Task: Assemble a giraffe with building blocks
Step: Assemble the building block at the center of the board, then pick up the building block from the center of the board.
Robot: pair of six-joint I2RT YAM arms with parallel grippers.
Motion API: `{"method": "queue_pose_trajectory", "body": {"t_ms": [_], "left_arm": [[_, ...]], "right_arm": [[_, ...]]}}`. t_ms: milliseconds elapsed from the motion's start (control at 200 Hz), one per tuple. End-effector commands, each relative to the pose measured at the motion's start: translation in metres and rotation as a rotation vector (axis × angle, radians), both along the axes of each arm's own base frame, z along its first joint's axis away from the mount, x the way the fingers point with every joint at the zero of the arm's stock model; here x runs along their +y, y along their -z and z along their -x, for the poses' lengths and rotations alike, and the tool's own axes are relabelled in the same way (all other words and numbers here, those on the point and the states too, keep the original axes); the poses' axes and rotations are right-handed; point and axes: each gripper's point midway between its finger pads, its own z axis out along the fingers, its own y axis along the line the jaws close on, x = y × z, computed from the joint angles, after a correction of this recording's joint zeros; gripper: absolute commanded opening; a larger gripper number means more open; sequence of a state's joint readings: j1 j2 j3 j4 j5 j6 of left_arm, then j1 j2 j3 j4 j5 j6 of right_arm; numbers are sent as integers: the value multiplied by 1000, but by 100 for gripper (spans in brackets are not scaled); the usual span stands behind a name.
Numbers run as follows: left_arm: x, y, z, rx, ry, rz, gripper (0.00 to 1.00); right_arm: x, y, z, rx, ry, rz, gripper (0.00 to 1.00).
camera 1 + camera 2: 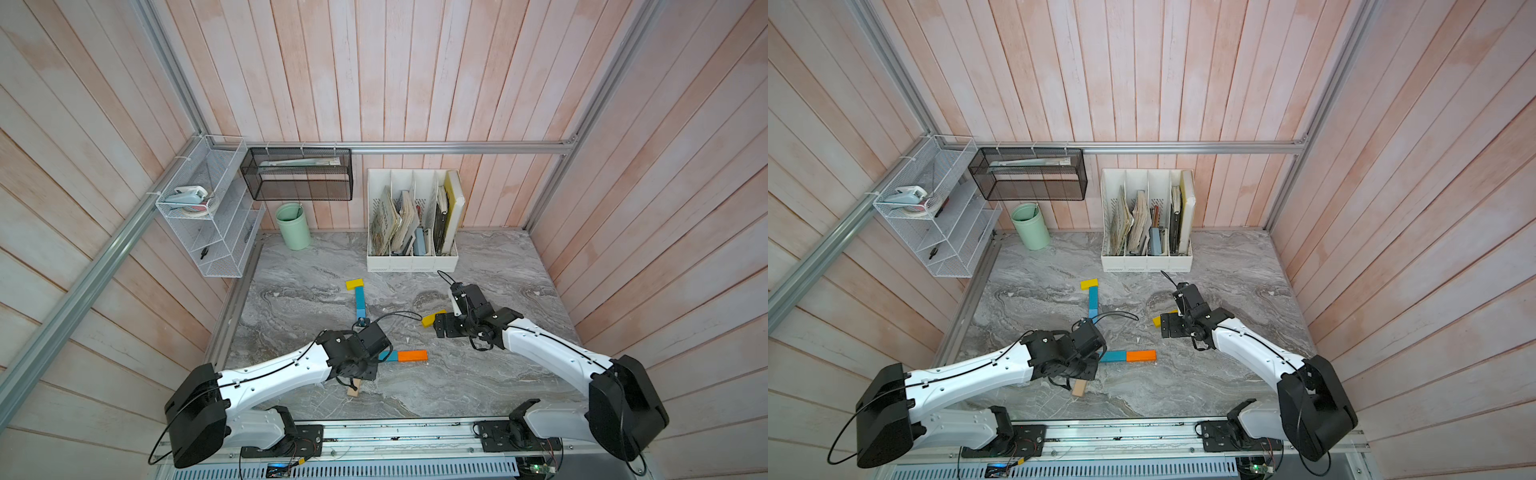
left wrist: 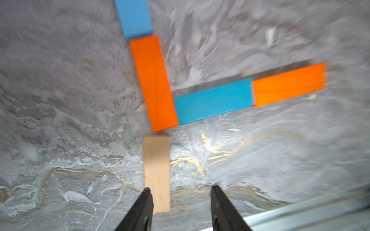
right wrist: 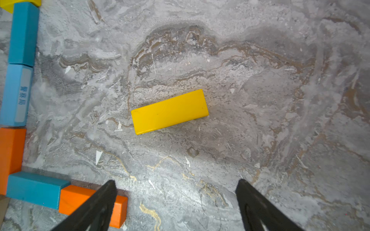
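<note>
**Top views:** giraffe (image 1: 360, 301) lies flat mid-table (image 1: 478, 374), mostly built. Yellow head (image 1: 354, 284) is at the far end and the blue neck (image 1: 360, 303) runs back toward the robot. Teal body bar (image 1: 388, 356) and orange body bar (image 1: 412, 355) sit end to end, heading toward the right arm's side. The left wrist covers the neck-body joint, so those jaws are hidden here. Tan leg (image 1: 1079, 388) pokes out from under that wrist. Loose yellow block (image 1: 432, 319) sits apart from the figure, right at the right arm's tool.

**Left wrist:** frame is blurred. Left gripper (image 2: 180, 190) is partly open and grips nothing. One finger (image 2: 144, 204) overlaps the tan leg's near end; contact or clearance, cannot tell. The leg's other end is just beside the foot of the orange neck bar (image 2: 154, 84). The teal body bar butts against that bar's side.

**Right wrist:** right gripper (image 3: 176, 181) is wide open and empty, above the loose yellow block. The block lies flat, clear of everything, with its long axis skewed to the jaw line. One finger crosses in front of the orange body bar's end.

**Risks, my read:**
- If that left finger is in contact, pulling out sideways drags the tan leg off line. It could also shove the orange neck bar and open the joint.
- Closing on the yellow block without squaring the wrist means an end-to-end or corner grip. The block twists or pops out.
- Carrying it to the orange body bar's free end passes close to that bar. A low approach nudges the bar, and nothing pins these bars down.
</note>
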State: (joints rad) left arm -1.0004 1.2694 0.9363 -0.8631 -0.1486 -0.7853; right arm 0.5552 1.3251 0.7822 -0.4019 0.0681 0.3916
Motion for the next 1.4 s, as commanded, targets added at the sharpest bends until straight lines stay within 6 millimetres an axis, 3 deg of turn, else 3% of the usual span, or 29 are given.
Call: {"method": "queue_pose_trajectory", "body": {"t_ms": [0,70,170,230,295,330,400,500,585,945,1160,1260,1395], "left_arm": [[-4,-67,-18,-163,-6,83,48],[-7,-105,-31,-288,-18,178,43],[0,-137,-53,-409,-68,323,43],[6,-146,-64,-444,-89,389,43],[9,-148,-74,-466,-88,402,43],[10,-145,-78,-460,-84,378,43],[14,-128,-84,-419,-95,295,42],[15,-99,-85,-359,-77,206,38],[12,-86,-82,-344,-54,215,38],[27,-83,-65,-404,-63,298,37],[29,-85,-61,-399,-45,289,37],[30,-89,-60,-411,-46,299,37],[31,-86,-59,-402,-38,286,37]], "right_arm": [[2,-17,-14,-52,8,34,98],[12,-23,-17,-69,-19,-14,98],[25,-26,-21,-35,-27,-93,97],[34,-23,-25,38,-16,-143,82],[48,-19,-29,117,-19,-171,52],[54,-15,-32,163,-4,-178,47],[62,-7,-38,240,37,-187,49],[72,-1,-47,320,102,-205,73],[75,7,-48,392,175,-212,74],[56,7,-54,502,594,-167,73],[46,39,-23,720,834,-26,75],[50,54,-11,758,859,-55,75],[48,61,-9,733,893,-119,75]]}}
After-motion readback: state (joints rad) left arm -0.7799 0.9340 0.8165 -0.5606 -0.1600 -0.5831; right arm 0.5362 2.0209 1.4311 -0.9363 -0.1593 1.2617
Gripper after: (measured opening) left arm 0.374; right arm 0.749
